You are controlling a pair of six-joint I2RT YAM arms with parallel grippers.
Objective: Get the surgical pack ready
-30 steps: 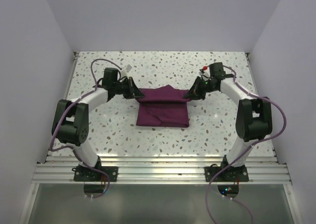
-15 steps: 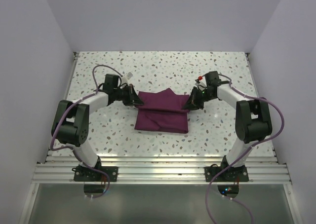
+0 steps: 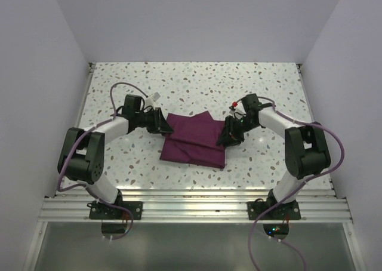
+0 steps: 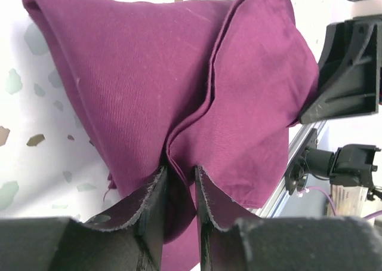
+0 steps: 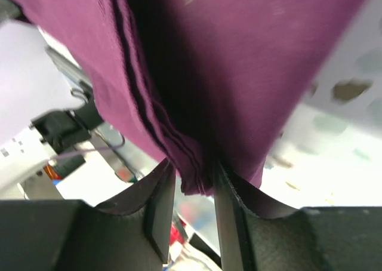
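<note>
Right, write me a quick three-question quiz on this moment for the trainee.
1. True or false: the left gripper is shut on a fold of the maroon cloth bundle.
2. Pick one: in the top view, the right gripper pinches the bundle at (A) its right edge, (B) its near edge, (C) nowhere, it is opening to let go of it.
3. Short answer: what surface lies under the bundle?
Key: 1 false; 2 C; 3 the speckled tabletop.
</note>
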